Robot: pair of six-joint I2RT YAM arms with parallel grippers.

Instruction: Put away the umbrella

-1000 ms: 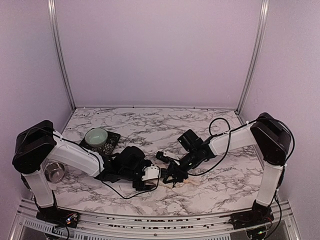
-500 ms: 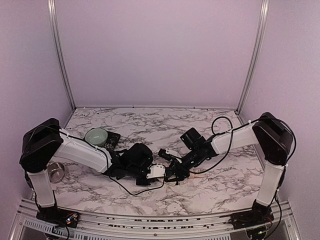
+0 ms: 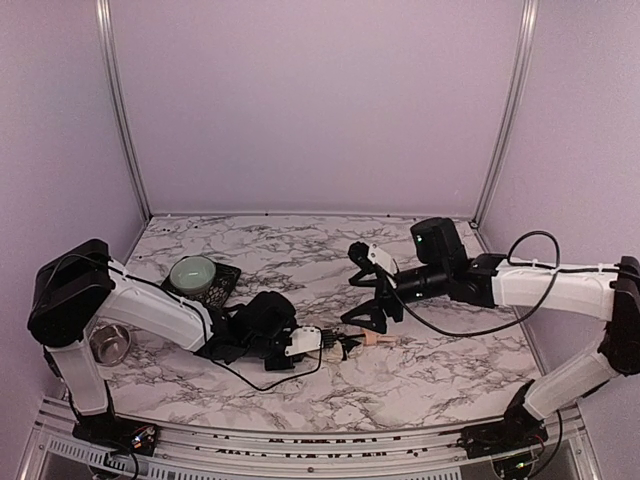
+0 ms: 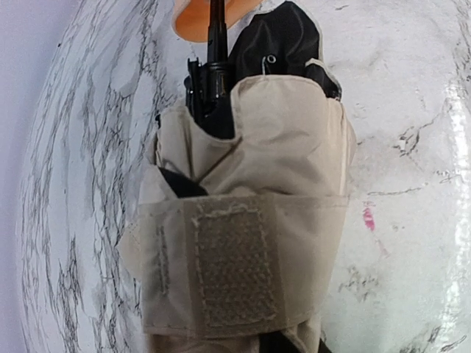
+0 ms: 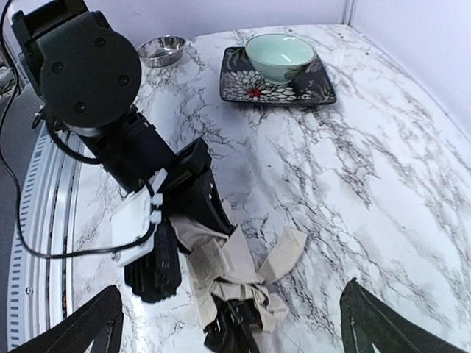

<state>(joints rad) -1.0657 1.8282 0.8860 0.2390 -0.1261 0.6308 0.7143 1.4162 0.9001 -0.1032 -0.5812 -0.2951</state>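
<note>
Our left gripper (image 5: pixel 190 257) pinches the umbrella (image 4: pixel 243 220) between its fingers (image 5: pixel 158 265); the right gripper (image 3: pixel 366 284) hangs wide open and empty above it. The fabric looks light and floppy, so we'd grab the stiff handle (image 4: pixel 213 18) poking out past those left fingers.

Bright, even light; soft shadows; left wrist view fisheye-warped.

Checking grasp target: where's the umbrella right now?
Top view: the umbrella lies near the table's front centre, one end in the left gripper, the open right gripper near its tan handle.
</note>
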